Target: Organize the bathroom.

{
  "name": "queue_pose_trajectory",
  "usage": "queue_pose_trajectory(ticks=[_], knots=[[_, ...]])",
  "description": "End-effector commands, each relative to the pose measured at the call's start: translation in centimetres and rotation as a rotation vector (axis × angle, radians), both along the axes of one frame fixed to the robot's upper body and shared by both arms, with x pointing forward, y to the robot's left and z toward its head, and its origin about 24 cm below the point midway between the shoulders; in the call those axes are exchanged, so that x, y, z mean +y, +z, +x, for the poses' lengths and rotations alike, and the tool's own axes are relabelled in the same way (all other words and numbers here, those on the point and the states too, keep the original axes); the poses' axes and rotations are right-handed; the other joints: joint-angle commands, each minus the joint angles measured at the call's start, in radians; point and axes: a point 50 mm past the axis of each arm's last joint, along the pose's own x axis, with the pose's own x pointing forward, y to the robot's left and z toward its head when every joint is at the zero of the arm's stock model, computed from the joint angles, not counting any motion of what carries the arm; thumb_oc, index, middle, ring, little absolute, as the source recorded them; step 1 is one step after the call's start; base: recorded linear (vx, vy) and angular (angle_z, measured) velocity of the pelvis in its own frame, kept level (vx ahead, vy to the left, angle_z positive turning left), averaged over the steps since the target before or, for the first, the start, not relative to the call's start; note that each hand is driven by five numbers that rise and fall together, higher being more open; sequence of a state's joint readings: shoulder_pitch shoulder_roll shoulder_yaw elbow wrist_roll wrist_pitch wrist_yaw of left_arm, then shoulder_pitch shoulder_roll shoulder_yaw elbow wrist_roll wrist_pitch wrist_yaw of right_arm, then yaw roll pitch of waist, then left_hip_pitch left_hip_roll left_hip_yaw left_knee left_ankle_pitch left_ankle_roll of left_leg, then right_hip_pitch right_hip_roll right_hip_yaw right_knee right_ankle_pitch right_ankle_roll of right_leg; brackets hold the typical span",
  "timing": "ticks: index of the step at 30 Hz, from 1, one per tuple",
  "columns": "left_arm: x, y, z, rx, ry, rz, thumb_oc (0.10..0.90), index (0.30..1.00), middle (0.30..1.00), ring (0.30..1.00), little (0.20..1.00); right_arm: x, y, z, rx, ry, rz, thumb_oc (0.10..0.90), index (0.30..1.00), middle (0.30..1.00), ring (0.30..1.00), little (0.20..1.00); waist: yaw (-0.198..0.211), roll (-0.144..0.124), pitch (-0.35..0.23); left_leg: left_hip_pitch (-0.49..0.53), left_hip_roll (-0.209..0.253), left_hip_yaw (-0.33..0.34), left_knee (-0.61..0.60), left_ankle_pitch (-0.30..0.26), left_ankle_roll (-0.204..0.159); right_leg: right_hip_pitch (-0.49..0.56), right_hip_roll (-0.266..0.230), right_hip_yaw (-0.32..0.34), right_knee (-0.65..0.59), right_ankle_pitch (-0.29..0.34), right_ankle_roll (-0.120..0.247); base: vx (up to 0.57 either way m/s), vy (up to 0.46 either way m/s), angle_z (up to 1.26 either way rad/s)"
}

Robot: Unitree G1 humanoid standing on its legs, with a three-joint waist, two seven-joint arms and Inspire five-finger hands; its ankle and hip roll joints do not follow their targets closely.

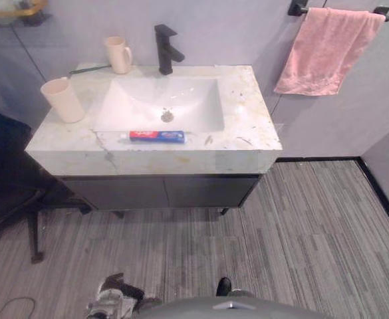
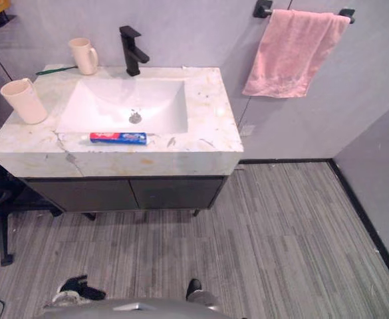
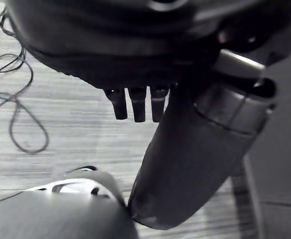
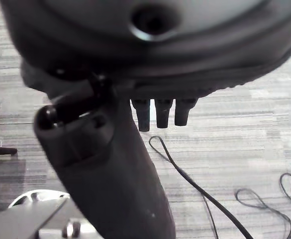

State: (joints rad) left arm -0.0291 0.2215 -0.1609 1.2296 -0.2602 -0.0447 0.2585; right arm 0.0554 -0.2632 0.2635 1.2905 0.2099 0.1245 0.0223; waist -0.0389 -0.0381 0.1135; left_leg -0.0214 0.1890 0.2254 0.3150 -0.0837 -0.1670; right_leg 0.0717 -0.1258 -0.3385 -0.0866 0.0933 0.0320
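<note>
Nothing in hand yet; this looks like the start of the tidy-up. On the counter [image 1: 247, 133], centre frame: toothpaste tube [image 1: 157, 136] lying along the front edge of the sink [image 1: 201, 106], one cup [image 1: 64, 100] at left, a mug [image 1: 118, 54] upper left beside the tap [image 1: 166, 49]. Pink towel [image 1: 327, 50] hangs upper right. Left hand [image 3: 135, 102] and right hand [image 4: 160, 112]: fingers straight, holding nothing. Next move probably calls for stepping closer and reaching for the tube.
</note>
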Motion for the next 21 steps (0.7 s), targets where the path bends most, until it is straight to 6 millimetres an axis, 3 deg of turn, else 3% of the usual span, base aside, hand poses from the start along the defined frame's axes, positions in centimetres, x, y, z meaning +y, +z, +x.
queue_pose_trajectory(ticks=[1, 3, 8, 12, 15, 19, 21], knots=[[0.9, 0.7, 1.5, -0.042, -0.048, 0.103, 0.800, 0.900, 0.900, 0.900, 0.900, -0.5, 1.0, 5.8, -0.196, -0.054, -0.011, 0.800, 0.900, 0.900, 0.900, 0.900, -0.021, 0.010, 0.016, 0.042, -0.065, 0.040, -0.243, 0.078, 0.092, -0.010, 0.018, 0.044, 0.073, -0.097, 0.094, 0.02, 0.090, -0.54], [0.9, 1.0, 1.9, -0.072, -0.026, 0.148, 0.800, 0.900, 0.900, 0.900, 0.900, -0.6, 1.1, 5.8, -0.201, -0.087, -0.005, 0.800, 0.900, 0.900, 0.900, 0.900, -0.023, 0.017, 0.002, 0.064, -0.074, 0.013, -0.304, 0.091, 0.084, -0.024, 0.005, 0.039, 0.081, -0.086, 0.108, 0.02, 0.116, -0.33], [1.8, 1.6, 2.1, -0.172, 0.115, 0.212, 0.800, 0.900, 0.900, 0.900, 0.900, 0.1, 0.6, 4.5, -0.167, -0.117, 0.015, 0.800, 0.900, 0.900, 0.900, 0.900, -0.024, 0.021, -0.020, 0.130, -0.086, 0.025, -0.398, 0.089, 0.087, -0.005, -0.001, 0.003, 0.055, -0.071, 0.125, 0.04, 0.033, 0.18], [2.1, 2.2, 2.4, -0.268, 0.187, 0.239, 0.800, 0.900, 0.900, 0.900, 0.900, 0.6, 0.4, 4.0, -0.151, -0.091, 0.034, 0.800, 0.900, 0.900, 0.900, 0.900, -0.022, 0.022, -0.030, 0.132, -0.090, 0.024, -0.402, 0.085, 0.088, 0.000, -0.001, -0.004, 0.052, -0.073, 0.125, 0.03, 0.008, 0.13], [2.2, 3.5, 3.9, -0.422, 0.228, 0.266, 0.800, 0.900, 0.900, 0.900, 0.900, 1.2, 0.2, 3.8, -0.138, -0.085, 0.044, 0.800, 0.900, 0.900, 0.900, 0.900, -0.011, 0.023, -0.037, 0.132, -0.099, 0.022, -0.402, 0.080, 0.091, 0.010, -0.005, -0.007, 0.045, -0.074, 0.126, 0.02, 0.022, 0.09], [2.6, 7.5, 8.5, -0.687, 0.183, 0.365, 0.800, 0.900, 0.900, 0.900, 0.900, 0.9, 0.4, 4.3, -0.140, -0.089, 0.037, 0.800, 0.900, 0.900, 0.900, 0.900, 0.006, 0.032, -0.034, 0.129, -0.107, 0.016, -0.402, 0.076, 0.094, 0.016, -0.008, -0.002, 0.045, -0.079, 0.124, 0.00, 0.033, 0.07], [2.8, 11.1, 11.0, -0.849, 0.123, 0.469, 0.800, 0.900, 0.900, 0.900, 0.900, 0.7, 0.5, 4.6, -0.146, -0.095, 0.030, 0.800, 0.900, 0.900, 0.900, 0.900, 0.018, 0.035, -0.030, 0.126, -0.111, 0.010, -0.402, 0.074, 0.097, 0.018, -0.008, -0.002, 0.044, -0.081, 0.122, -0.01, 0.016, 0.07]])
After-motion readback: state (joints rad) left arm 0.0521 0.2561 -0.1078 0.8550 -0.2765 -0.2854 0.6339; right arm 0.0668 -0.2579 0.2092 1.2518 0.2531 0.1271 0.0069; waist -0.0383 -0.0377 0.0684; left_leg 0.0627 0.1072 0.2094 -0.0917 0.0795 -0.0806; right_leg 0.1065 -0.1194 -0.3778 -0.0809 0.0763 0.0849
